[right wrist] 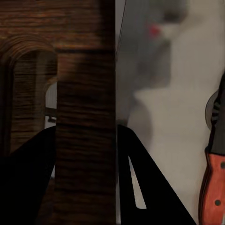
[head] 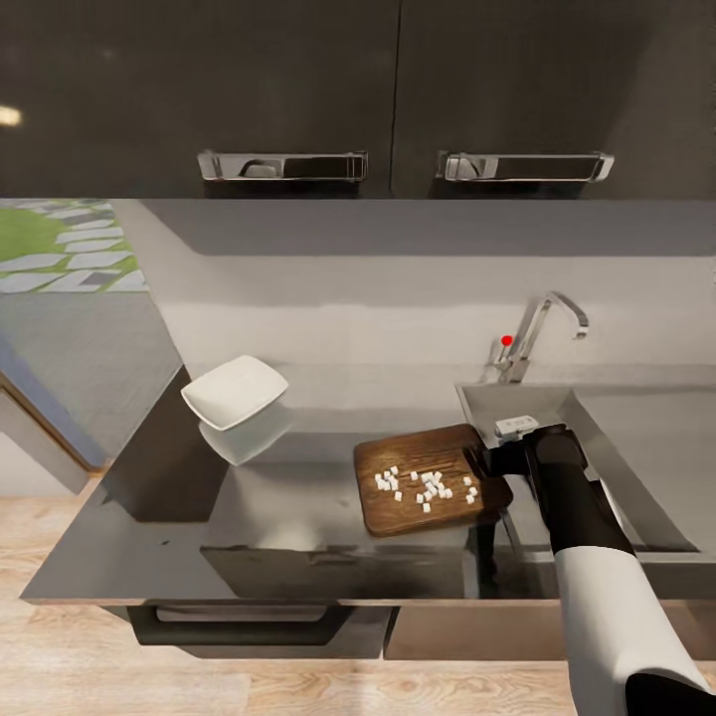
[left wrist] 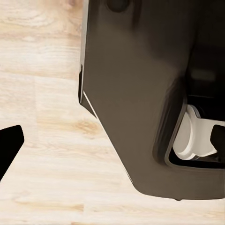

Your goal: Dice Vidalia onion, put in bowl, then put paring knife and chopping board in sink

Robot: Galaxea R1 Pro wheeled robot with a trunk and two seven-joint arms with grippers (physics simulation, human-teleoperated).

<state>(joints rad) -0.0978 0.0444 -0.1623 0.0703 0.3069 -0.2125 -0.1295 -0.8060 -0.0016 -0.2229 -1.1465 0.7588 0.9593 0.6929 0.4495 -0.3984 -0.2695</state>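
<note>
gripping chopping board [head: 430,477] right edge, your right pincer [right wrist: 86,154] pinches it; diced onion [head: 426,485] on top, paring knife [right wrist: 213,173] already in sink [head: 636,438]. next: tip dice into bowl [head: 235,391], far left.

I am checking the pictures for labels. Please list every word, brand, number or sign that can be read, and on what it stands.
There is no readable text in these pictures.
The chopping board, the bowl and the cabinet doors carry no print.
The paring knife handle shows only plain rivets.
The red knob on the faucet is a plain dot, no sign.
</note>
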